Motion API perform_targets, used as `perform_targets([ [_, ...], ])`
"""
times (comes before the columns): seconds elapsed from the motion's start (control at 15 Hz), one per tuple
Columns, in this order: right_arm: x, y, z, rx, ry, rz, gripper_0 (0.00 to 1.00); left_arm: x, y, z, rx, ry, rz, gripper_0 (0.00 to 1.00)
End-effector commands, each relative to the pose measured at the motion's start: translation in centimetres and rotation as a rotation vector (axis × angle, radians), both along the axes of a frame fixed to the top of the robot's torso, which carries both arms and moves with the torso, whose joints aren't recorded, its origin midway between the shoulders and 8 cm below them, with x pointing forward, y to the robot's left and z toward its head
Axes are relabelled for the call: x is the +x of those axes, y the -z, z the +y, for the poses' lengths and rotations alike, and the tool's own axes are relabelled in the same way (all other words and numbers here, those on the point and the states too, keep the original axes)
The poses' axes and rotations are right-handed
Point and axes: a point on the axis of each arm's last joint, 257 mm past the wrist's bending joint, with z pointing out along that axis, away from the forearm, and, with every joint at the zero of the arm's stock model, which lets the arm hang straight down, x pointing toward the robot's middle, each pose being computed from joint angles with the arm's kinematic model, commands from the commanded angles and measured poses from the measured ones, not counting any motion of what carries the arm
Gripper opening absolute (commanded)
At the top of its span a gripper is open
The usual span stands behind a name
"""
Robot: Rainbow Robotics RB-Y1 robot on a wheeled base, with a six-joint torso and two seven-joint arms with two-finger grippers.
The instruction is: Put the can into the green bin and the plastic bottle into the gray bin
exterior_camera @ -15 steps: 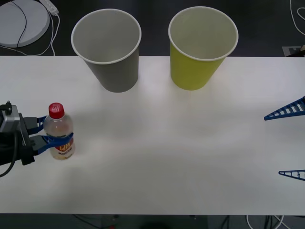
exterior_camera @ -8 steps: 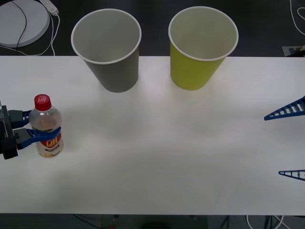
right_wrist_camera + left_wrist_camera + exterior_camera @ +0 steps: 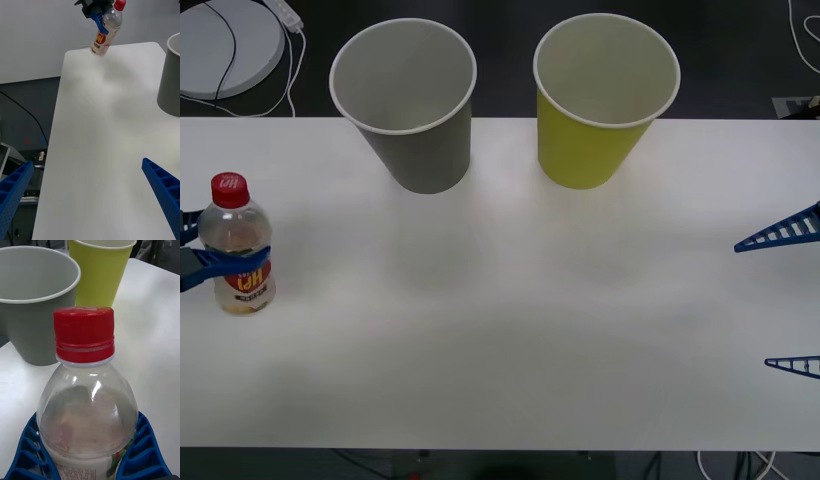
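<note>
Most of the left gripper (image 3: 190, 250) is cut off at the table's left edge in the front view; what shows there is the blue tips of its two fingers (image 3: 210, 262), one on each side of the plastic bottle (image 3: 238, 250). The left wrist view confirms the hold: the ribbed blue fingers curve around the bottle's lower body from both sides, clenched over the upper part of the label, while the bottle's base lies below that picture's edge. The bottle stands upright with its red cap (image 3: 229, 186) on top, and the right wrist view suggests its base is clear of the white table (image 3: 510, 330), though how far cannot be judged. Taking the gray bin (image 3: 407, 100) as the landmark, the bottle is well to the left of it and nearer the robot, at the table's left border. The green bin (image 3: 605, 98) stands just to the right of the gray bin, the two apart, both upright along the table's far edge. The right gripper (image 3: 792, 300) waits far to the right of the gray bin, its fingers spread wide with nothing between them.
</note>
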Motion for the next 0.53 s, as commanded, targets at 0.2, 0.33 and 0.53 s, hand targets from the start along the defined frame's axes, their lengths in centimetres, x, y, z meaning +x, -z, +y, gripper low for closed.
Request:
perform_targets([
  [0.2, 0.0, 0.0, 0.0, 0.0, 0.0, 0.0, 1.0, 1.2, -1.6, 1.5, 0.006, -0.06, -0.02, 0.0],
  [0.33, 0.0, 0.0, 0.0, 0.0, 0.0, 0.0, 1.0, 1.7, -2.1, 1.9, 0.01, -0.08, -0.028, 0.0],
  [0.53, 0.0, 0.0, 0.0, 0.0, 0.0, 0.0, 1.0, 2.2, -3.1, 2.6, 0.018, -0.103, -0.011, 0.0],
])
